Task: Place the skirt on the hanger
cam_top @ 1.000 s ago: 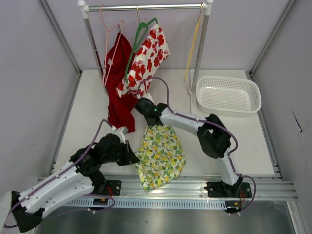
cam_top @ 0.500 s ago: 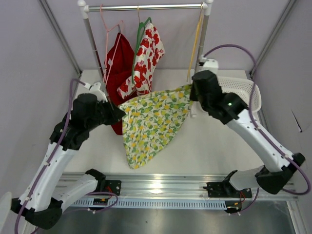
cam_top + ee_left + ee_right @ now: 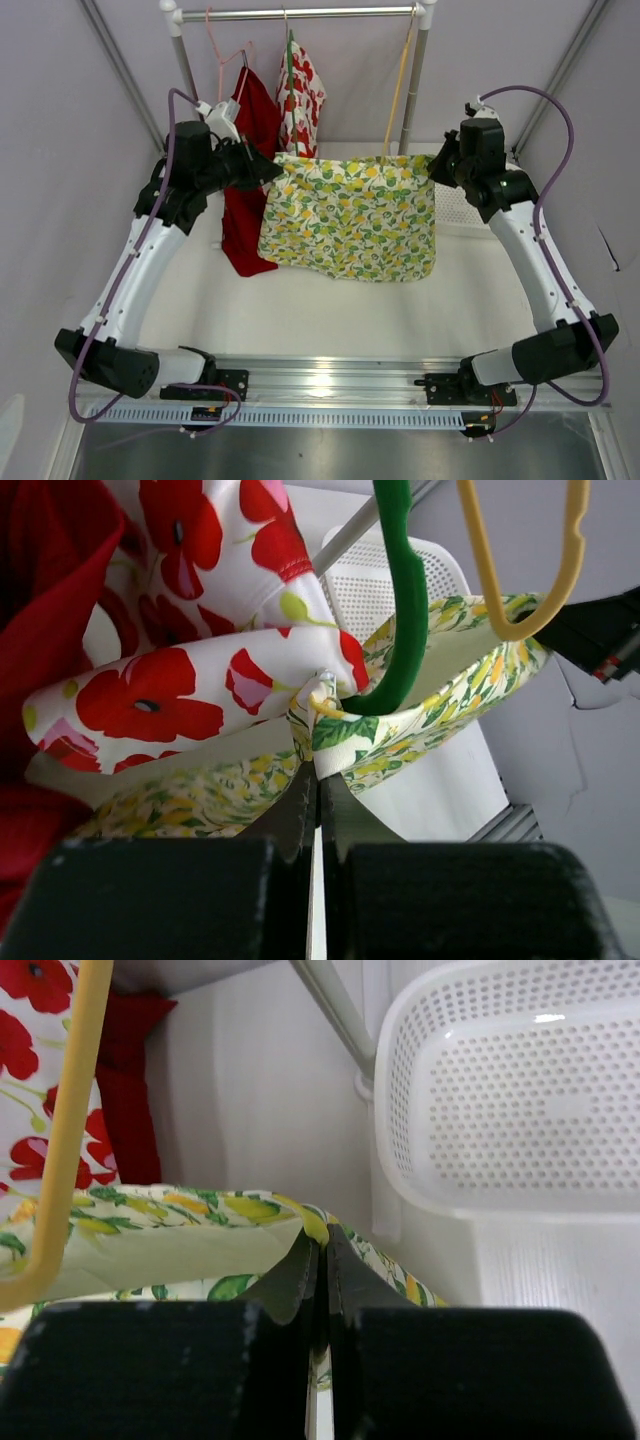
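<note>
**Skirt spread wide at the rail, ready for threading onto the hanger**

The step in hand looks like the presentation of the waistband to the hanger. The lemon-print skirt hangs flat like a curtain above the table, stretched between the two arms just in front of the rail. The left gripper is clamped on its upper left corner and the right gripper is clamped on its upper right corner; both wrist views show the fingers pinched tight on the printed hem. The yellow-tan hanger dangles from the rail directly above the skirt's right half, with its lower end at the waist edge. In the wrist views the waist gapes open beside that end, but I cannot tell whether the hanger is already inside.

The next move, I judge, calls for keeping the opening wide and drawing the waistband over the hanger's shoulders without swinging it off the rail.

Counted:
- Three hangers: pink, green and yellow-tan.
- Three garments: the plain red garment, the red-flowered garment and the skirt.
- One white basket.
- Two arms.
</note>
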Robot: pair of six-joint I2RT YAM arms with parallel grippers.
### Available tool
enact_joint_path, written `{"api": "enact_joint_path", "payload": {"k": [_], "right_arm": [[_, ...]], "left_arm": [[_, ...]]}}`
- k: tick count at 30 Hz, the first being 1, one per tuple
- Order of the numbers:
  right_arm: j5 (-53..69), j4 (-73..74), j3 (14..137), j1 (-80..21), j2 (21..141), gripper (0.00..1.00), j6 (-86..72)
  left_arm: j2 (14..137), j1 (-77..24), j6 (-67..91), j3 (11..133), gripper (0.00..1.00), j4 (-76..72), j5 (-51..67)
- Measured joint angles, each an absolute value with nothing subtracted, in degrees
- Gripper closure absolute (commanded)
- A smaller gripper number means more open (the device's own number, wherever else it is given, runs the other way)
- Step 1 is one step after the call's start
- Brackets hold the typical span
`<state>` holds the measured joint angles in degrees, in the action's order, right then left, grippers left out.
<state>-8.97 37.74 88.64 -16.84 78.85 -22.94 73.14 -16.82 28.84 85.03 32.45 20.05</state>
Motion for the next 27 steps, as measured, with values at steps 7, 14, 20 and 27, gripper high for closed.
{"api": "enact_joint_path", "payload": {"k": [7, 14, 20, 27], "right_arm": [[0.1, 35.51, 94.13, -12.38, 84.38, 1.0, -24.03], [1.02, 31.73, 76.27, -12.78, 71.05, 0.98, -28.36], [-0.86, 33.28, 52.82, -16.21, 53.63, 0.91, -35.03], [-4.45, 37.54, 37.93, -22.74, 39.44, 0.48, -43.55]], "left_arm": [[75.72, -14.39, 28.45, 86.63, 1.0, 27.59, 24.91], [66.5, -13.54, 31.18, 68.58, 1.0, 19.35, 28.67], [53.8, -18.11, 35.09, 46.33, 1.0, 19.05, 28.18], [41.47, -22.98, 40.42, 29.93, 0.77, 24.05, 23.62]]}}
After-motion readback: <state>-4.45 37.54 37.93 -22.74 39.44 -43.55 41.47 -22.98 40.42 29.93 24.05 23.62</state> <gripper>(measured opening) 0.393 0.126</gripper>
